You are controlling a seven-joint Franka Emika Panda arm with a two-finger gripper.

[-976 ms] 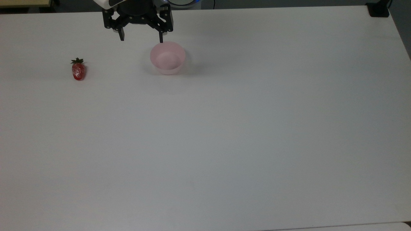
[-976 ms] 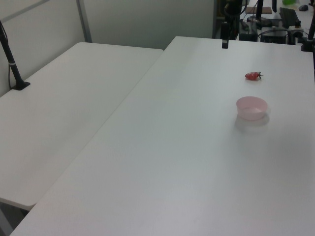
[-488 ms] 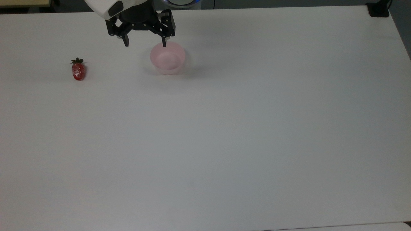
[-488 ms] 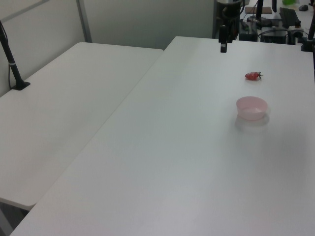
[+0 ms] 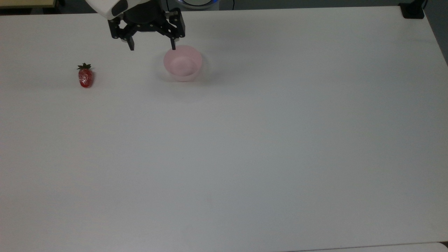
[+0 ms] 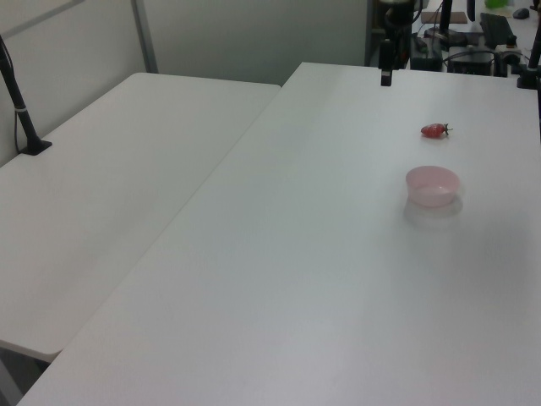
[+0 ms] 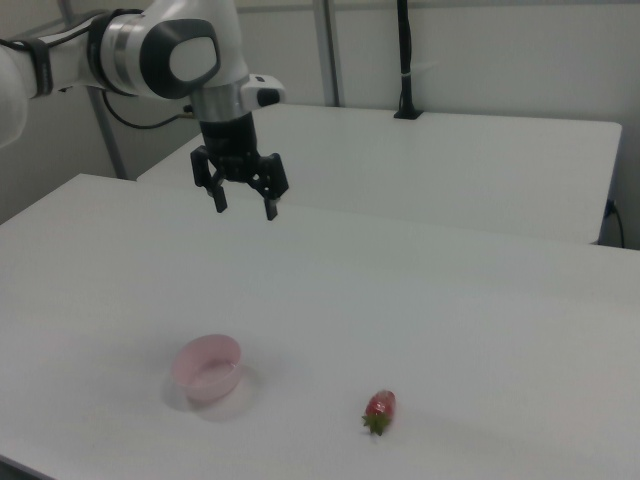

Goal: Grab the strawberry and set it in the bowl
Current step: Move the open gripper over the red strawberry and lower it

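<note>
Since half a second ago: gripper (image 5: 152, 46) shifted slightly toward the top view's left and up-frame, away from the bowl's rim; strawberry and bowl unmoved. Tabletop (image 5: 266, 140) wide, white. Gripper hanging high above it, fingers spread wide, holding nothing. Bowl (image 5: 182, 63) upright, nothing inside. Strawberry (image 5: 85, 76) lying well apart from the bowl, toward the top view's left. Long axis running up-down in the top view, green cap toward the far edge, tip toward the near edge. Best approach, probably: travel over the fruit, descend straight, close across the short width of the red body, clear of the cap.
</note>
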